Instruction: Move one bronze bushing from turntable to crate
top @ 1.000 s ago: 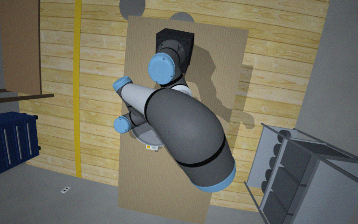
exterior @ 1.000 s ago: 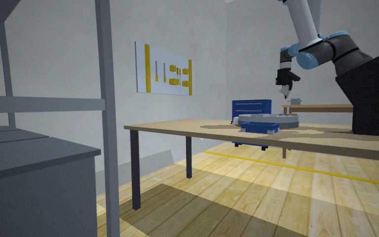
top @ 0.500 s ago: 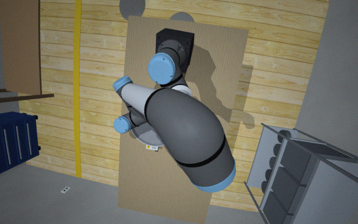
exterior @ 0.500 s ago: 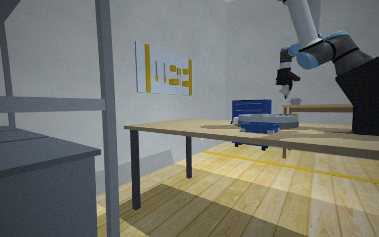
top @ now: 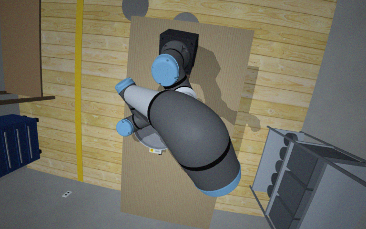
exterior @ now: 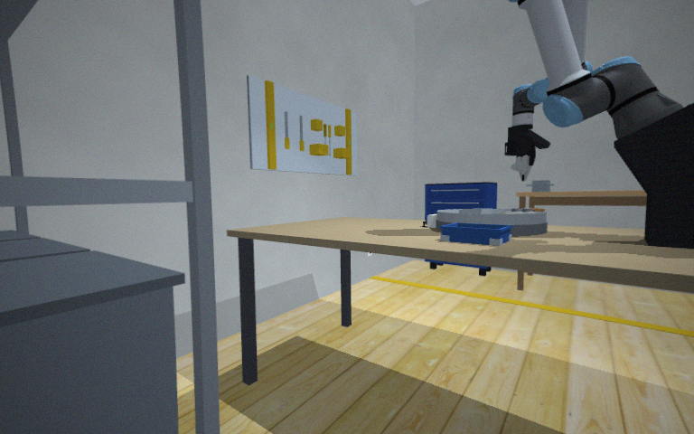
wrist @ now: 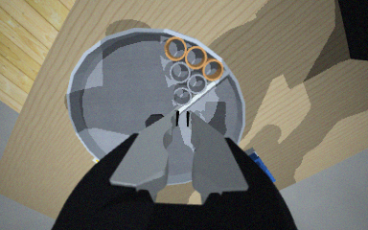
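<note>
1. Claw [wrist: 182, 118]: you have it nearly closed, fingers almost together, nothing between them.
2. From the exterior view your claw [exterior: 522, 171] hangs well above the turntable [exterior: 488, 217], pointing down, touching nothing.
3. Turntable [wrist: 110, 96]: a round grey dish on the worktop [wrist: 57, 158], seen directly below the claw in the wrist view.
4. Bronze bushings: three stand upright in a row near the turntable's far rim, first [wrist: 175, 48], second [wrist: 195, 57], third [wrist: 213, 70], each touching its neighbour.
5. Grey bushings: three more sit just inside that row, at [wrist: 179, 72], [wrist: 196, 83] and [wrist: 182, 95]. The nearest one lies just beyond your fingertips.
6. Crate [exterior: 475, 233]: blue, low, on the worktop [exterior: 327, 232], just in front of the turntable in the exterior view. Its inside cannot be seen from this angle. Only a blue corner [wrist: 262, 164] shows in the wrist view, beside the right finger.
7. Top view: the arm [top: 188, 129] hides most of the turntable; only a grey edge [top: 151, 140] shows.
</note>
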Available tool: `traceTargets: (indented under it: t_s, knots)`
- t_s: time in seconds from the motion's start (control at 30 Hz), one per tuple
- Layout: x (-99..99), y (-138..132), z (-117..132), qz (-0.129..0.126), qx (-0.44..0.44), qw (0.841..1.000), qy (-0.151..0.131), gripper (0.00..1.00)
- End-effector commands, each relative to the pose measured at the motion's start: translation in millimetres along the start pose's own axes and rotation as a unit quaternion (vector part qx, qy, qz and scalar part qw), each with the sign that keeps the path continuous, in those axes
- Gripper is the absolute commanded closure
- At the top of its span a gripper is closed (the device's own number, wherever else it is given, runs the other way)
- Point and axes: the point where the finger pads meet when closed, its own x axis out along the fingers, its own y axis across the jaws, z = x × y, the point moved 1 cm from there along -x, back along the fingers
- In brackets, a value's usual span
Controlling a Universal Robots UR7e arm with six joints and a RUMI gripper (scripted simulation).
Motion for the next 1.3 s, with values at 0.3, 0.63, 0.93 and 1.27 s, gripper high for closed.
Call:
traceTargets:
  t_s: [0.3, 0.63, 0.93, 1.27]
  knots:
    - [3.3, 1, -2, 0.001, 0.002, 1.0, 0.0, 0.95]
    - [33.5, -13, -24, 0.0, 0.002, 1.0, 0.0, 0.95]
    - [65.5, -27, -44, -0.001, 0.0, 1.0, 0.0, 0.95]
    - [87.8, -35, -59, -0.001, 0.0, 1.0, 0.0, 0.95]
